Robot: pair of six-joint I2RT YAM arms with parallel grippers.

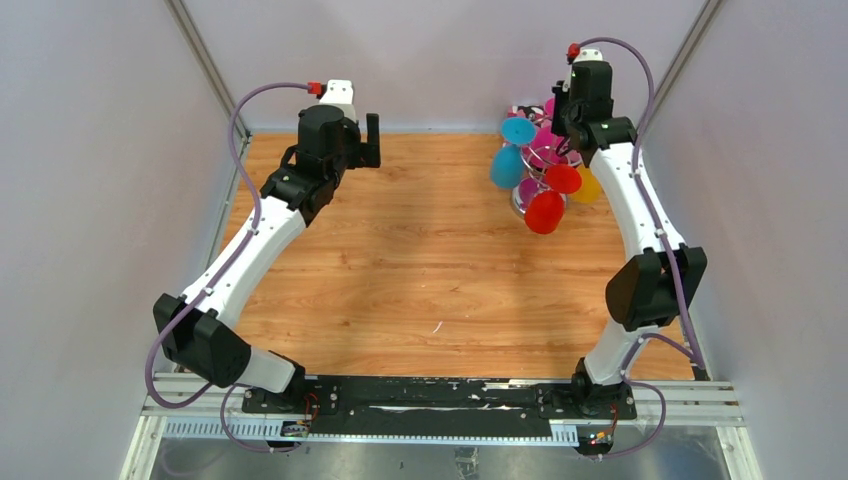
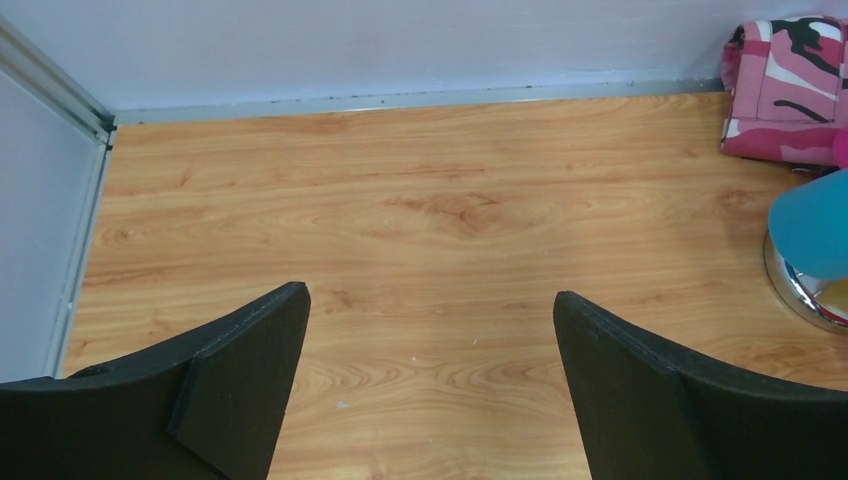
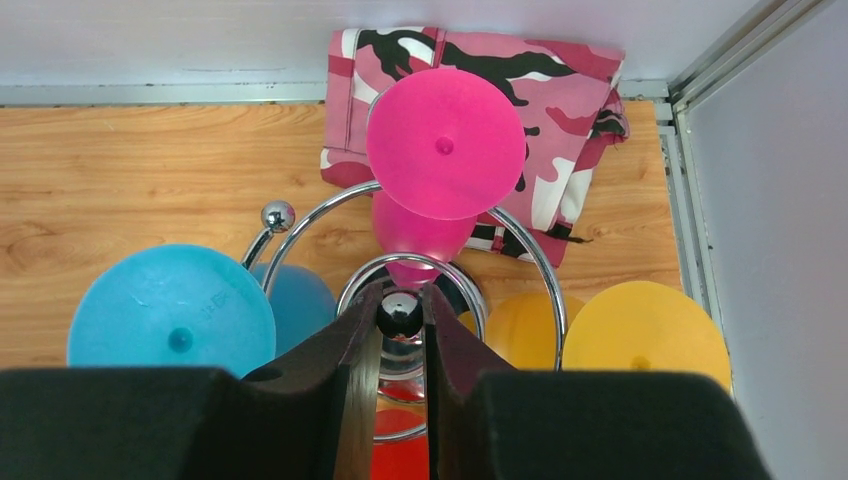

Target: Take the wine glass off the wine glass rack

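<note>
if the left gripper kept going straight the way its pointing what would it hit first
Most likely the bare wooden table, short of the back wall. Nothing lies ahead of the left gripper; the blue glass sits off to its right.

No text or label is legible (in any view).

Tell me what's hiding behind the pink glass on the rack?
A pink camouflage cloth lies behind the pink glass. The glass's round foot covers the middle of the cloth, so that part cannot be seen.
</note>
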